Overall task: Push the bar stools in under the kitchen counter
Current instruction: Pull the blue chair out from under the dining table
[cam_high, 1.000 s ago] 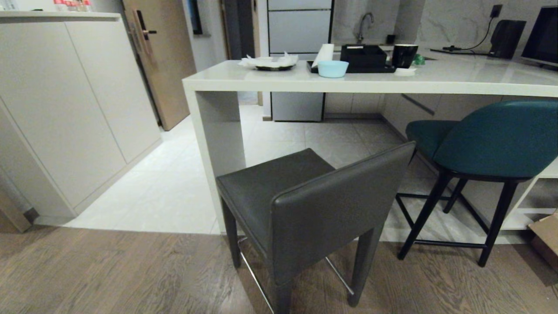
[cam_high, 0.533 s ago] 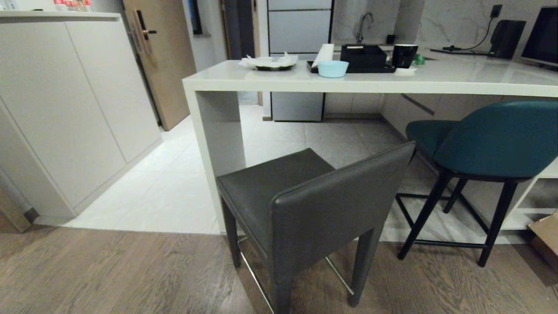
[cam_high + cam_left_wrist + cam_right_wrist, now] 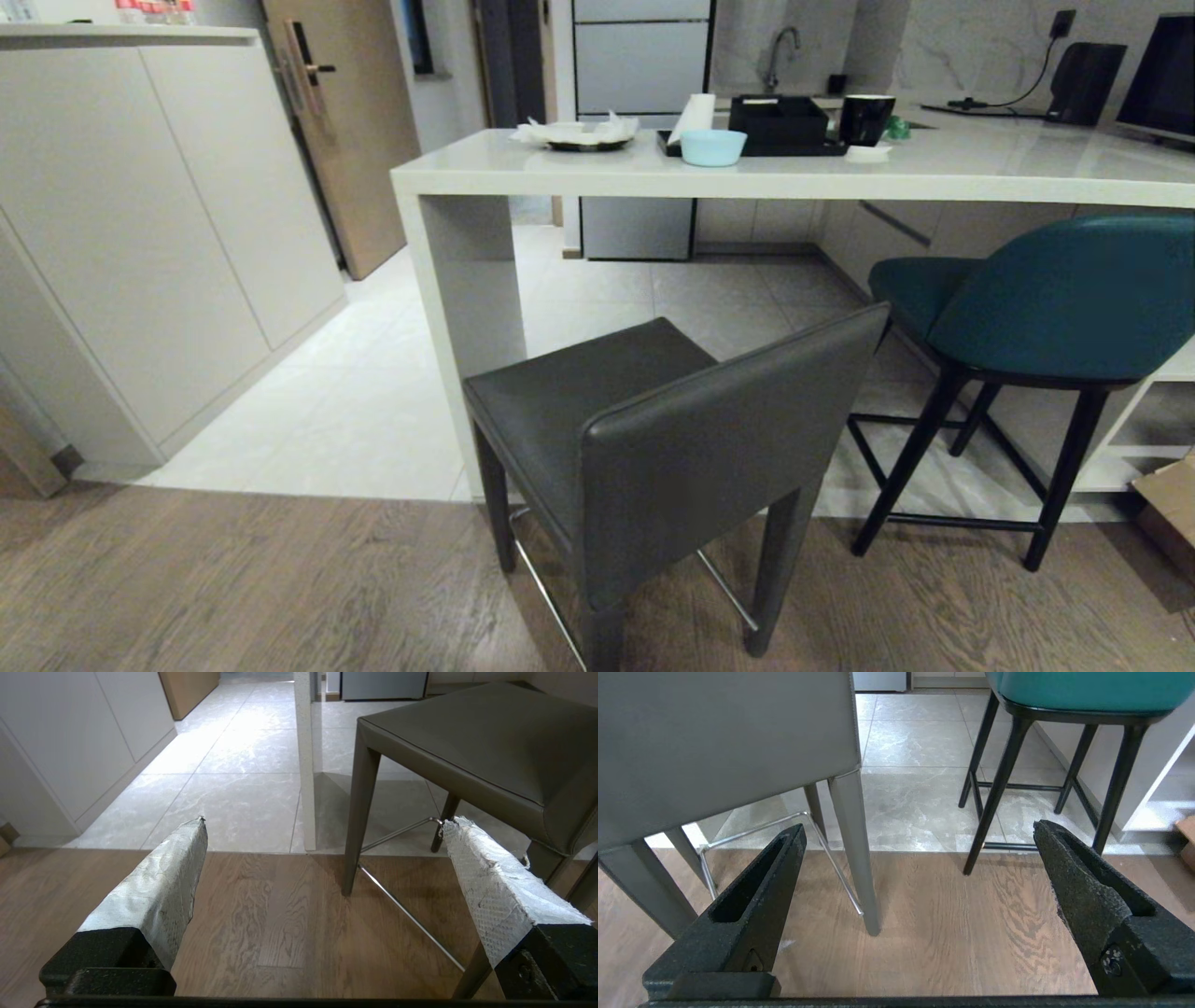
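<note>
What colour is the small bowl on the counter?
Light blue bowl, clearest in the head view.

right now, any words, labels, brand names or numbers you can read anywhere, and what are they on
None can be read.
Red-labelled bottles on top of the tall beige cabinet: labels too small to read.
Dark grey leather stool, rounded teal stool, glossy off-white counter: no visible text.

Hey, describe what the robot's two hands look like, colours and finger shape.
The left hand has two wedge-shaped fingers wrapped in worn, frayed greyish-white tape over rough black bases. The right hand has bare, rough-textured black fingers, tapering to points, with a small screw near each base.
</note>
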Motion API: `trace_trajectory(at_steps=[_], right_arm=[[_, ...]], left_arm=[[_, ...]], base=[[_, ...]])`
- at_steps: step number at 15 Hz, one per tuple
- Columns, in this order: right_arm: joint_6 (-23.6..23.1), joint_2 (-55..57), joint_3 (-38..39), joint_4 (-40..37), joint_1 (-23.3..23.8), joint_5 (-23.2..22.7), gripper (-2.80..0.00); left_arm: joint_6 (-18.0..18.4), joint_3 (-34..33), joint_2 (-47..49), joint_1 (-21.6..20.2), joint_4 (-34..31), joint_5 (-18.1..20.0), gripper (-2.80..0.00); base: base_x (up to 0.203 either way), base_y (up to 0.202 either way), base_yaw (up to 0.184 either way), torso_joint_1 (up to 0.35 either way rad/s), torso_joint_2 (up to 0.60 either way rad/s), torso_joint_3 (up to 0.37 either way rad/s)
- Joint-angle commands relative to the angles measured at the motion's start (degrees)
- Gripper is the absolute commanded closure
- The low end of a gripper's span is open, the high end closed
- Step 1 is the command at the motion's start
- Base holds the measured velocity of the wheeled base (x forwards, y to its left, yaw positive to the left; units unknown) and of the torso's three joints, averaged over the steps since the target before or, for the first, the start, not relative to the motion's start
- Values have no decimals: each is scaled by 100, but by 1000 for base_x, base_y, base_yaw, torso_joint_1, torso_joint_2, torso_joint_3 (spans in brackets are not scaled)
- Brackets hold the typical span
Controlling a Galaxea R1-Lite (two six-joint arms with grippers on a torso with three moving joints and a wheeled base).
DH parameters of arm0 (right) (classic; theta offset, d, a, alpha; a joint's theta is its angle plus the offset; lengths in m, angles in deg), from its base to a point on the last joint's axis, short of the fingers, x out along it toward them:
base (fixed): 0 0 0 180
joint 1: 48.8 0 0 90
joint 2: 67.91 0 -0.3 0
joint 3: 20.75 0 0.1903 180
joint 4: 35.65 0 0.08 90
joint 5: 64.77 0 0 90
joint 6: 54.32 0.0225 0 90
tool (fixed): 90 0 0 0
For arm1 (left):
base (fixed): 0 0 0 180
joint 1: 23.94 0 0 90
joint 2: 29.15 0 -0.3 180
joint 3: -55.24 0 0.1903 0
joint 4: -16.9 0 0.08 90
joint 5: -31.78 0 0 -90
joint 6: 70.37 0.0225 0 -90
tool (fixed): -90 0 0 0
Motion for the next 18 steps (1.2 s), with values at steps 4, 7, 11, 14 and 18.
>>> trace_trajectory(at_steps=[4,7,11,14,18], right_arm=[[100,-9,0,-10,0,19,0],[91,-9,0,-4,0,19,0],[91,-9,0,-4,0,19,0],[109,-2,0,-4,0,19,0],[109,-9,0,5,0,10,0]], left_arm=[[-10,-79,10,-1,4,13,0],[-45,-79,10,-1,4,5,0],[-80,-79,10,-1,4,-21,0],[-106,-79,10,-1,4,-30,0],[-273,-97,10,-1,83,-39,0]], base=[[0,0,0,0,0,0],[0,0,0,0,0,0],[0,0,0,0,0,0],[0,0,0,0,0,0],[0,0,0,0,0,0]])
